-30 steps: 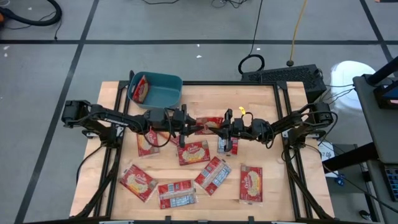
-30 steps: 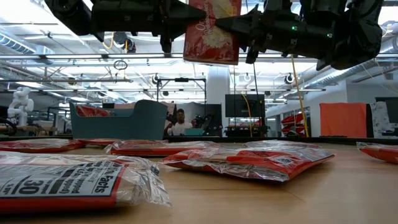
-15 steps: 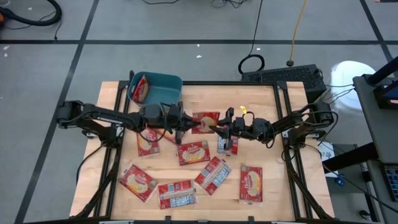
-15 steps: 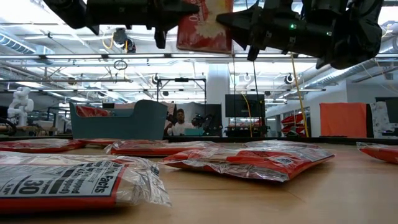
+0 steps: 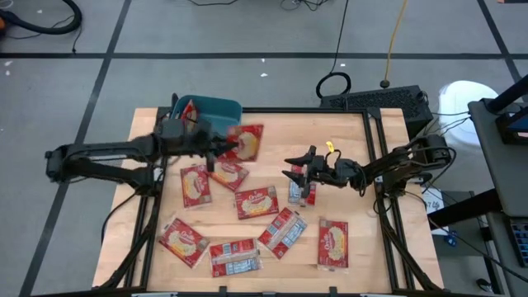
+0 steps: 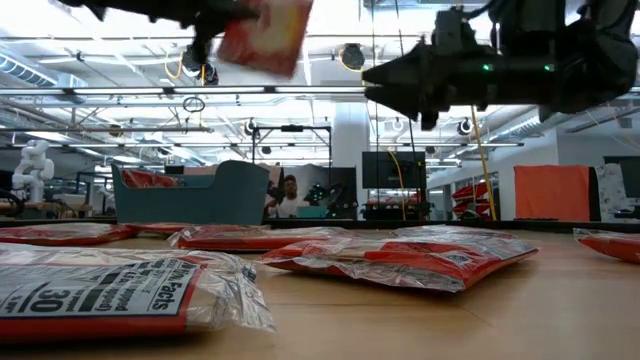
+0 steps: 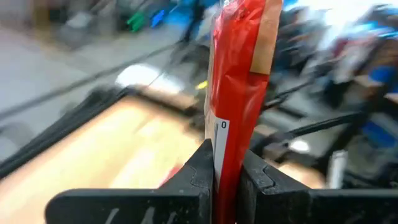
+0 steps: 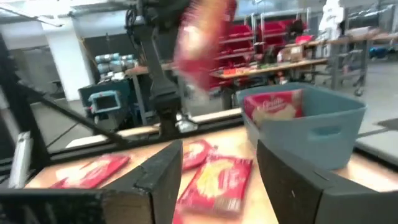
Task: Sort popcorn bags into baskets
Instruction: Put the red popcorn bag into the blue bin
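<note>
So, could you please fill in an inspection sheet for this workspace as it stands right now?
Surface: wooden table, bare wood between packets.
Job's things: teal bin holds one popcorn bag; several bags lie flat on the table, e.g..
Clutter: nothing seen on the table.
End effectors: left end effector shut on a raised bag near the bin; right end effector open, empty.
Cables: coiled cable on floor.
Surroundings: keyboard beyond the table; a person far behind.

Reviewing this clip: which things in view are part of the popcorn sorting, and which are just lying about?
Part of the job:
- held popcorn bag, clamped in left gripper
- teal basket, one bag inside
- loose bags on table
- right gripper, open, empty

Just lying about:
- keyboard
- cable loop on floor
</note>
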Tool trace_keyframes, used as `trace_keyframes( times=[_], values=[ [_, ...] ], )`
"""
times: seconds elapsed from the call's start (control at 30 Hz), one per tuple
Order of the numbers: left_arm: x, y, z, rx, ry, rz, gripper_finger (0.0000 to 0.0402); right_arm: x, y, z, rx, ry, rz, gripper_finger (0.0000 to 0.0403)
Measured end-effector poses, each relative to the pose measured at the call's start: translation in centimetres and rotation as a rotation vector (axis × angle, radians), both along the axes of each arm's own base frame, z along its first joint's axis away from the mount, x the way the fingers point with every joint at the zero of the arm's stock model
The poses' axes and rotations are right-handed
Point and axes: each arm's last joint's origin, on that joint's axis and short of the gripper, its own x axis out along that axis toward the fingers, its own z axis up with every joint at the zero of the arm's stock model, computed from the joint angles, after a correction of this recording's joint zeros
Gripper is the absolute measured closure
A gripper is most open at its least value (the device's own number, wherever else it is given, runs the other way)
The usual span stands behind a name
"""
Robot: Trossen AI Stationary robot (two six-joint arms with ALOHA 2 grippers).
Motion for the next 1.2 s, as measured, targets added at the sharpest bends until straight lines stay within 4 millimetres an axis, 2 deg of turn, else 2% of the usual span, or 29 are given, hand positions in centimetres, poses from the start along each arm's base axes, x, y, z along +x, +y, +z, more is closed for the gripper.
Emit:
trace_keyframes(
  times=[0.1, 0.27, 0.47, 0.57, 0.7, 0.93, 1.2],
  values=[
    [-1.8, 1.3, 1.1, -0.030, 0.168, 0.133, 0.0372, -0.5, 0.9, -0.5, -0.002, 0.011, 0.091, 0.0201],
    [-4.0, 2.8, 4.2, -0.024, 0.366, 0.237, 0.0371, -0.7, 2.3, -0.5, -0.019, 0.013, 0.149, 0.0201],
    [-4.7, 5.3, 7.0, -0.025, 0.548, 0.318, 0.0371, -0.7, 3.0, -0.5, -0.059, 0.016, 0.175, 0.0201],
    [-4.4, 7.2, 7.4, -0.036, 0.649, 0.352, 0.0371, -0.7, 3.0, -0.5, -0.078, 0.018, 0.173, 0.0201],
    [-3.9, 9.6, 7.0, -0.041, 0.754, 0.371, 0.0371, -0.7, 3.0, -0.5, -0.081, 0.018, 0.172, 0.0202],
    [-3.2, 12.8, 4.2, -0.089, 0.893, 0.379, 0.0371, -0.8, 3.2, -0.7, -0.036, 0.031, 0.185, 0.0202],
    [-3.2, 13.6, 3.2, -0.152, 0.942, 0.399, 0.0371, -0.8, 3.6, -0.9, -0.037, 0.059, 0.201, 0.0202]
  ],
)
